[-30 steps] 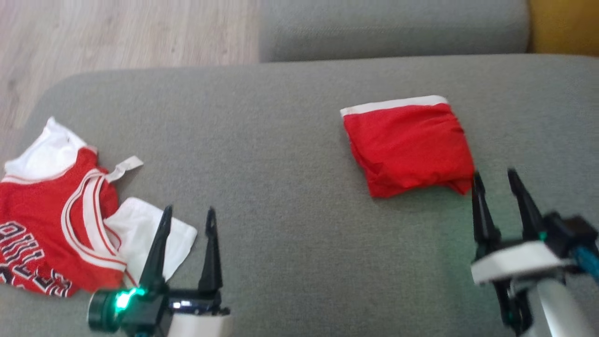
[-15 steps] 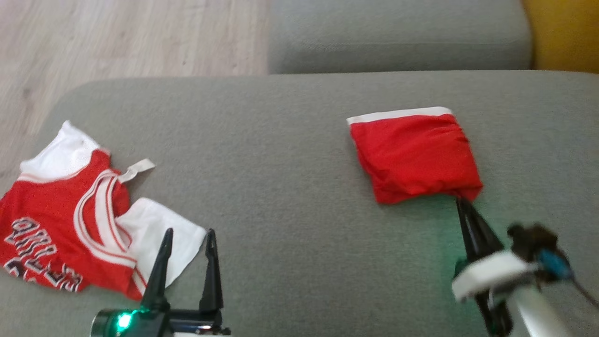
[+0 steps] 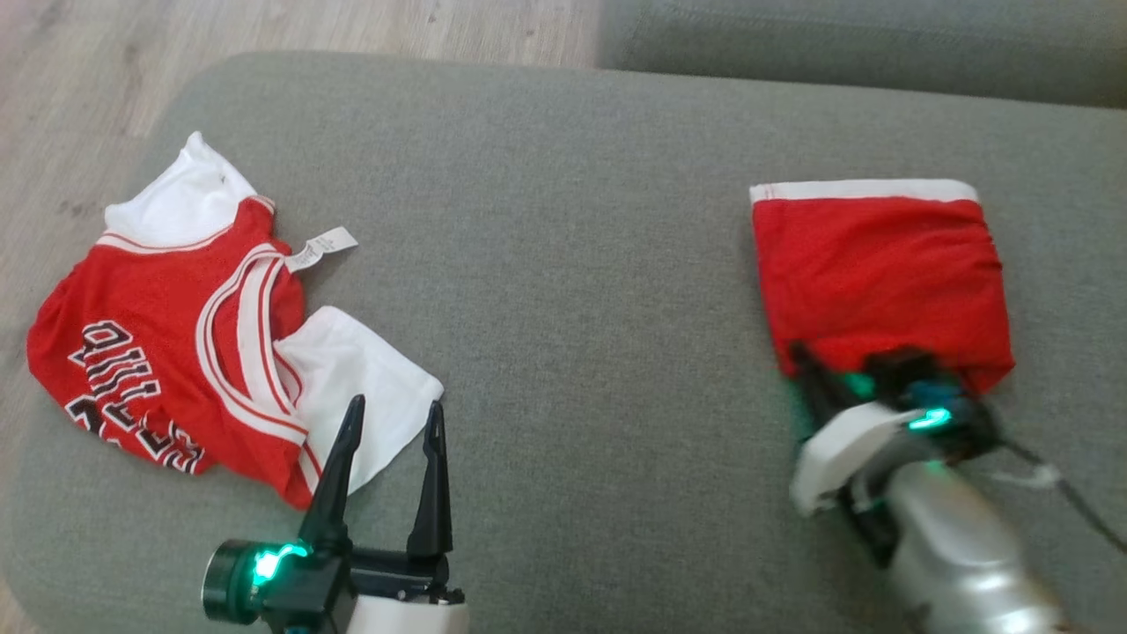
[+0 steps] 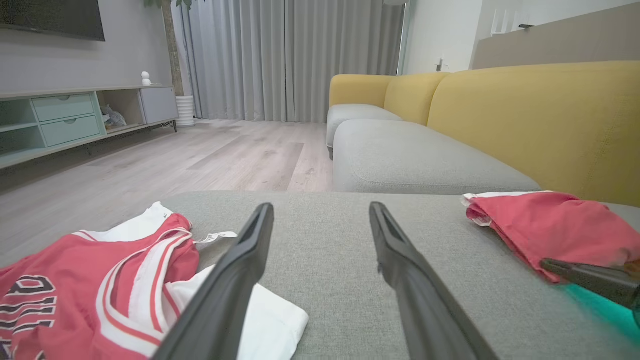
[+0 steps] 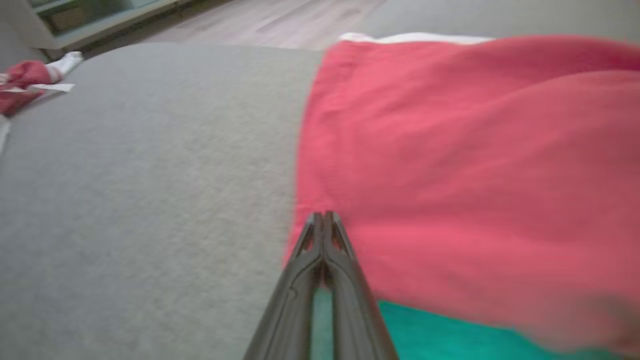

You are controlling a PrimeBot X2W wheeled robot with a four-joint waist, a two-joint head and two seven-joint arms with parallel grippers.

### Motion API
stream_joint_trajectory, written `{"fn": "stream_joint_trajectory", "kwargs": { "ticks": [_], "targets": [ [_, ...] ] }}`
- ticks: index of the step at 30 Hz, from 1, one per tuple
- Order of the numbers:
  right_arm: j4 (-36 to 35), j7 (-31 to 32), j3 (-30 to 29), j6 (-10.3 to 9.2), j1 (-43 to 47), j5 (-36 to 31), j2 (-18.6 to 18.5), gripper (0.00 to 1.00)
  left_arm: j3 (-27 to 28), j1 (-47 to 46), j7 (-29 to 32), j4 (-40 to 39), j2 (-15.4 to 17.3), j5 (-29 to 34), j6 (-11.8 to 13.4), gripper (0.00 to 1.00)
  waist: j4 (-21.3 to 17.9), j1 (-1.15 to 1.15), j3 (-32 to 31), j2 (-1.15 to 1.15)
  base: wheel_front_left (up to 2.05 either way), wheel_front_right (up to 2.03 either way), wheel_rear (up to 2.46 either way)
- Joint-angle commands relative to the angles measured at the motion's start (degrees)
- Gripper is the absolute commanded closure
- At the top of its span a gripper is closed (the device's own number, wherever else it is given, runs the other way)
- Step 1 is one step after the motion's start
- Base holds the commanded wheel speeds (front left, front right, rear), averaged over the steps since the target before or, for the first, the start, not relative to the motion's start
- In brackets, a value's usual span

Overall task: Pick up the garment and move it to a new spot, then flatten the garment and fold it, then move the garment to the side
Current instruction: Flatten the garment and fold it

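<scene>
In the head view, the folded red garment is lying toward the right of the grey sofa cushion, with a red basketball jersey at its left end. The left wrist view is showing the left gripper gaping open, with wooden floor, grey curtains and a yellow sofa back beyond. The right wrist view is showing the right gripper closed, its tips touching the garment's near edge.

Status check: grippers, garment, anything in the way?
Left gripper open, beside the jersey. Right gripper shut at near edge of folded red garment; grip unconfirmed. Garment lies on grey cushion. Jersey far left, not obstructing.
</scene>
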Motion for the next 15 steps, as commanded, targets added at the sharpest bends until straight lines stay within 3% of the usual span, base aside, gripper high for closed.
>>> {"fn": "stream_joint_trajectory", "kwargs": {
  "ticks": [1,4,7,8,9,10,15],
  "targets": [
    [-1.84,-0.89,2.81,-0.05,0.41,1.05,1.66,1.0,1.83,-2.27,-0.28,-1.54,-0.26,-0.19,0.36,0.0,-0.32,-0.01,0.27,0.0,0.0,0.0,0.0],
    [-5.44,-1.07,6.98,-0.05,2.19,4.62,3.18,1.0,1.92,-1.94,-0.28,-1.4,-0.26,-0.12,0.32,0.0,-1.84,-0.01,0.01,0.0,0.0,0.0,0.0],
    [-12.27,-1.1,8.2,-0.05,3.71,7.67,2.43,1.0,2.31,-1.77,-0.28,-1.3,-0.26,0.15,0.2,0.0,-3.96,-0.01,-0.74,0.0,0.0,0.0,0.0],
    [-14.64,-1.1,7.78,-0.05,4.31,8.08,1.75,0.82,2.55,-1.71,-0.28,-1.31,-0.26,0.25,0.18,0.0,-4.75,-0.01,-1.09,0.0,0.0,0.0,0.0],
    [-16.77,-1.11,6.71,-0.05,5.01,8.37,1.14,0.29,2.83,-1.59,-0.28,-1.33,-0.26,0.32,0.19,0.0,-5.59,-0.01,-1.49,0.0,0.0,0.0,0.0],
    [-18.87,-1.11,5.48,-0.05,5.79,8.53,0.67,0.0,3.19,-1.4,-0.28,-1.38,-0.26,0.32,0.23,0.0,-6.46,-0.01,-2.0,0.0,0.0,0.0,0.0],
    [-30.55,-1.12,-2.17,-0.05,12.02,6.01,-1.94,0.0,4.49,-0.13,-0.28,-1.55,-0.26,0.31,0.46,0.0,-9.48,-0.01,-4.6,0.0,0.0,0.0,0.0]
  ]
}}
